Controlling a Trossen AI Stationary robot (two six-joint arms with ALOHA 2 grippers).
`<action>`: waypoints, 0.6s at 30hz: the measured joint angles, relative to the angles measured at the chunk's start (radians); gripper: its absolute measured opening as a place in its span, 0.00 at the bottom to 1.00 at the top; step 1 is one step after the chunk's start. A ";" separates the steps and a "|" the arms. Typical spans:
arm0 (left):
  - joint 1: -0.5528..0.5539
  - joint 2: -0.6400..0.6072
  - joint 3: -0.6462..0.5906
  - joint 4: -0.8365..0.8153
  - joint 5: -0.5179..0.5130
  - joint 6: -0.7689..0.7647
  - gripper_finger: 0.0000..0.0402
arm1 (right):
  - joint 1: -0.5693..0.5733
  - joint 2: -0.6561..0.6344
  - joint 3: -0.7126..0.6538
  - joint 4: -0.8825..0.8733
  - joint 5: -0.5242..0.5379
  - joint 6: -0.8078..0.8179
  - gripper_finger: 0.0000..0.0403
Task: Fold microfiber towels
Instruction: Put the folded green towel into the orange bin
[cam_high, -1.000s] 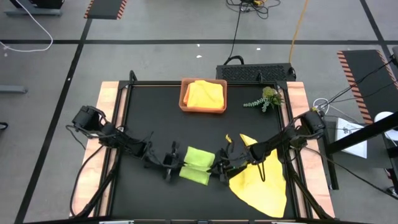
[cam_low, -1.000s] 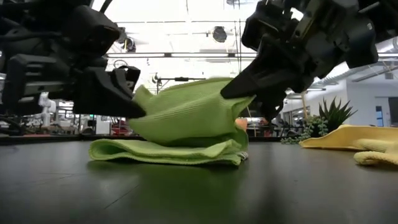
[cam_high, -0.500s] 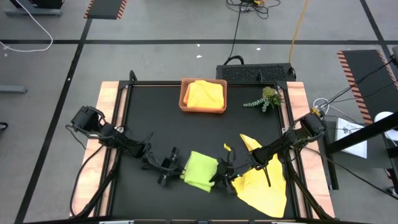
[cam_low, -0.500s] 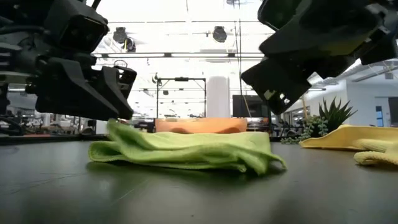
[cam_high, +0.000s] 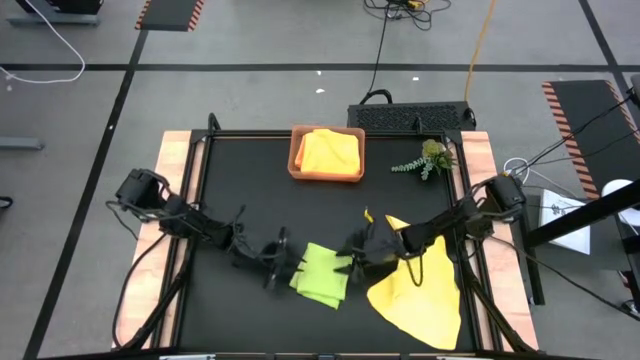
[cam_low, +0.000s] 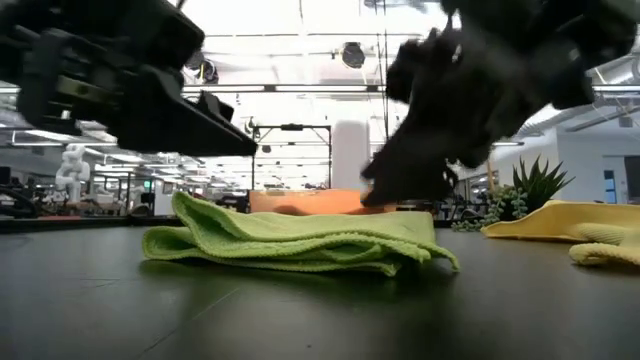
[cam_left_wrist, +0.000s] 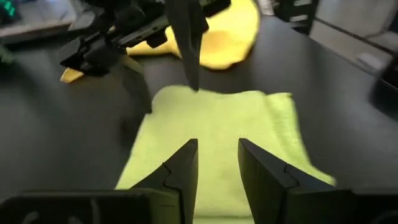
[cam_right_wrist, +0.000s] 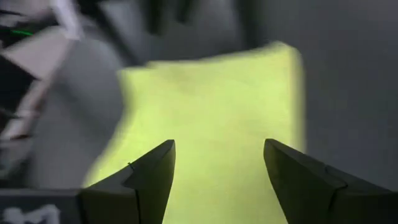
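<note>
A lime green microfiber towel (cam_high: 322, 276) lies folded and flat on the black table near its front edge, also seen in the low view (cam_low: 300, 240). My left gripper (cam_high: 287, 268) hovers at the towel's left side, its fingers (cam_left_wrist: 186, 163) a little apart over the cloth. My right gripper (cam_high: 352, 262) hovers at the towel's right side, open wide (cam_right_wrist: 217, 162), and is blurred in the low view (cam_low: 405, 180). Neither touches the cloth. A yellow towel (cam_high: 418, 292) lies spread and rumpled to the right, under my right arm.
An orange-brown tray (cam_high: 296, 165) at the table's far middle holds a folded yellow towel (cam_high: 330, 150). A small green plant sprig (cam_high: 425, 160) lies to its right. The black table top (cam_high: 250, 200) between tray and green towel is bare.
Both grippers held the green towel's raised upper layer, carried it toward the near edge and laid it down. Both then opened and let go; the towel now lies flat, folded over. The right gripper has drawn back toward the far edge and the left has risen above the cloth.
</note>
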 joint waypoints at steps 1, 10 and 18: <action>0.014 0.000 0.000 -0.006 0.002 -0.024 0.29 | -0.017 0.001 0.000 -0.032 -0.002 0.015 0.60; 0.120 0.000 0.000 -0.067 0.095 -0.162 0.29 | -0.130 0.069 0.000 -0.002 -0.207 0.062 0.60; 0.145 0.000 0.000 -0.069 0.098 -0.182 0.29 | -0.151 0.091 0.000 0.019 -0.275 -0.036 0.46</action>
